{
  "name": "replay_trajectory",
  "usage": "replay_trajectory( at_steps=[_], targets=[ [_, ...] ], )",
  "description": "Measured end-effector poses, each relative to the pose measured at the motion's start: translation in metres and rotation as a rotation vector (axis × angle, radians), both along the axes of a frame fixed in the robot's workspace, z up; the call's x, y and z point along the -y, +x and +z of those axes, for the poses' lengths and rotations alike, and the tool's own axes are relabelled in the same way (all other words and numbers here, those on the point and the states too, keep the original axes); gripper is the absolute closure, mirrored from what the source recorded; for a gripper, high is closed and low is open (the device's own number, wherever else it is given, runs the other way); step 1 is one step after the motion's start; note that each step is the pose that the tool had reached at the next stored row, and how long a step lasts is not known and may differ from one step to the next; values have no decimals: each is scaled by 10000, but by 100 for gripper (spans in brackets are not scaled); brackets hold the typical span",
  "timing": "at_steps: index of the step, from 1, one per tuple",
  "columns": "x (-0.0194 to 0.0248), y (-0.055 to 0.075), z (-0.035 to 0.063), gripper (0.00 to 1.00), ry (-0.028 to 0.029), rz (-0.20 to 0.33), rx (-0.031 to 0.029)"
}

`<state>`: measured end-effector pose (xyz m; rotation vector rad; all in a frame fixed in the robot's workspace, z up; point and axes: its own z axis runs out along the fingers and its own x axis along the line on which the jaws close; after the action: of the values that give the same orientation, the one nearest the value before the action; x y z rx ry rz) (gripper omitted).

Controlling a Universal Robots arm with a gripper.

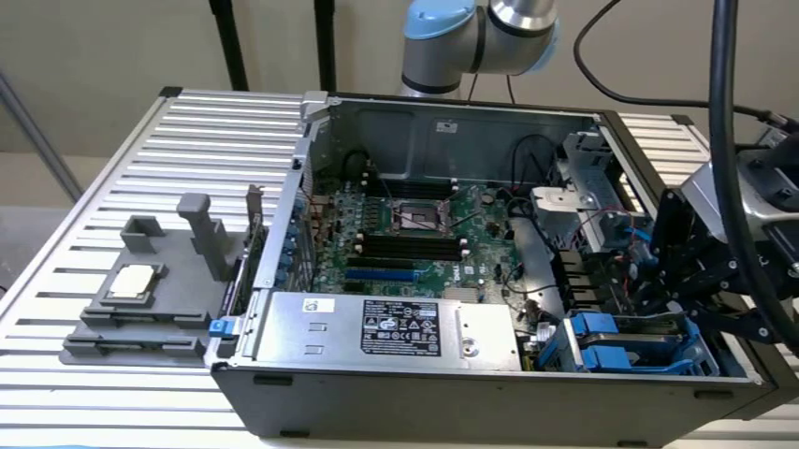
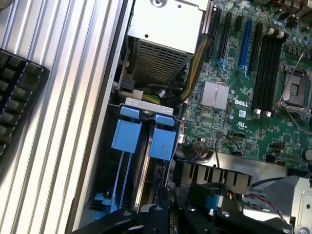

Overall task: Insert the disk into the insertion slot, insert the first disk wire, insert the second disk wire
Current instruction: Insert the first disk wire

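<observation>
The insertion slot [image 1: 631,341], a grey-blue drive cage with bright blue clips, sits in the front corner of the open computer case on the exterior view's right. In the wrist view the disk's blue carrier frame [image 2: 127,134] lies inside the cage beside a second blue clip [image 2: 162,141]; the disk's silver body is mostly hidden. My black gripper [image 1: 661,290] hangs just above the cage's far end. Seen from the wrist, the gripper [image 2: 173,207] is shut, and nothing shows in the dark gap between its fingers. A small blue wire connector [image 2: 212,201] lies close beside it.
The silver power-supply box [image 1: 387,327] with a black label lies along the case front. The green motherboard [image 1: 413,234] fills the middle. A silver metal bracket [image 1: 568,201] and loose cables stand behind the gripper. A grey fixture [image 1: 138,299] rests outside the case on the slatted table.
</observation>
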<state>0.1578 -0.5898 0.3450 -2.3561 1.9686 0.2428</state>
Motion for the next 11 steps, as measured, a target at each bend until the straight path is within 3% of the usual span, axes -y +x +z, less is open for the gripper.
replay_trajectory(
  at_steps=[7, 11],
  targets=[
    [0, -1, -5, 84, -185, -770, 0],
    [0, -1, -6, 84, -348, -1141, 3]
  ],
)
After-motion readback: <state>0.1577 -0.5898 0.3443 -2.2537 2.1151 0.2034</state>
